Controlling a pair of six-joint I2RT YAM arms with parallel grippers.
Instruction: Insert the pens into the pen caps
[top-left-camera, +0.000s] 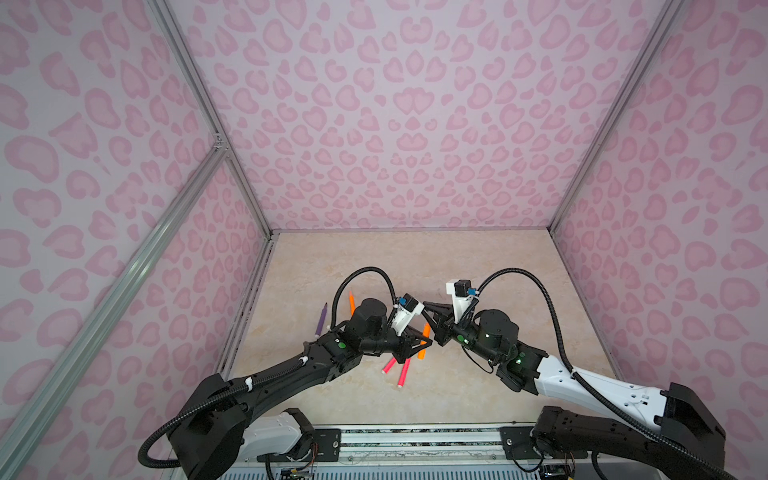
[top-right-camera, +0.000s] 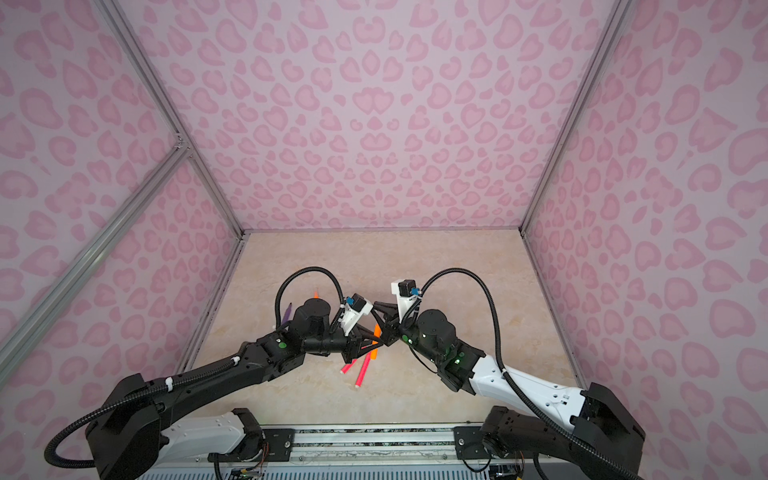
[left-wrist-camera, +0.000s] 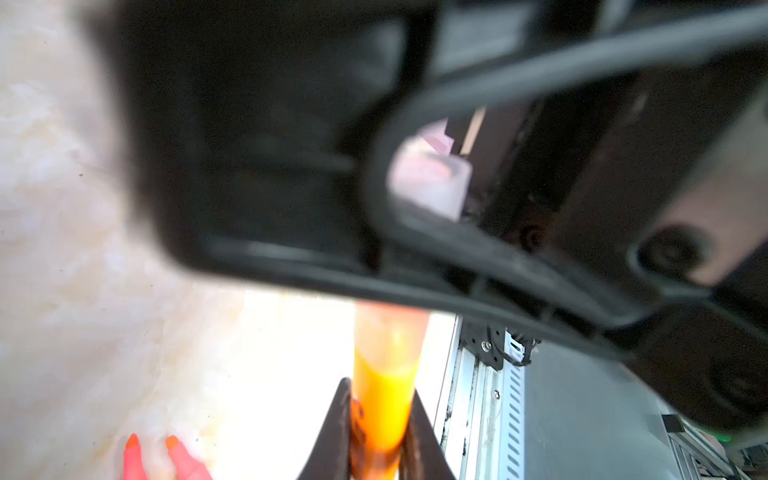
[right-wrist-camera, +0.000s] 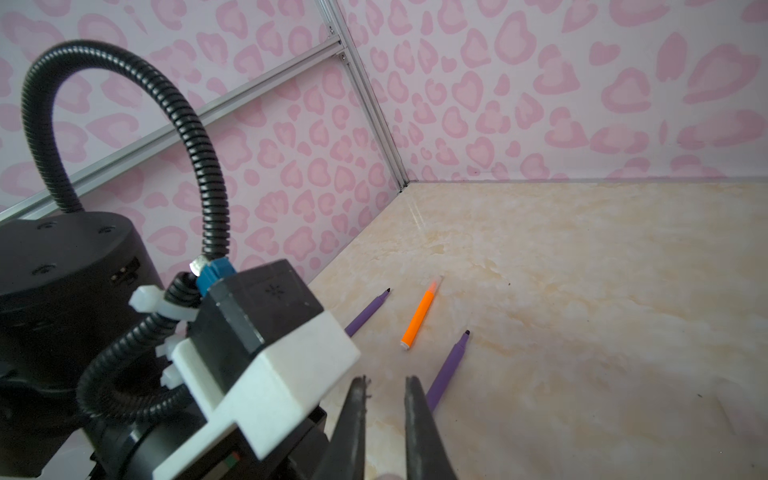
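My left gripper (left-wrist-camera: 380, 386) is shut on an orange pen (left-wrist-camera: 384, 399) partway along its barrel. The pen's tip sits inside a clear pen cap (left-wrist-camera: 390, 328), which runs in between the fingers of my right gripper (top-left-camera: 429, 319). Both grippers meet above the middle of the table in both top views, the left gripper (top-left-camera: 420, 341) just in front of the right. In the right wrist view my right gripper (right-wrist-camera: 386, 380) shows a narrow gap at its tips, closed on the faint cap lower down. Two pink-red pens (top-left-camera: 389, 365) (top-left-camera: 404, 372) lie below the left gripper.
A second orange pen (right-wrist-camera: 419, 318) with a clear cap on its tip lies between two purple pens (right-wrist-camera: 368, 311) (right-wrist-camera: 449, 365) toward the left wall. Pink patterned walls close in three sides of the table. A metal rail (top-left-camera: 415, 436) runs along the front edge.
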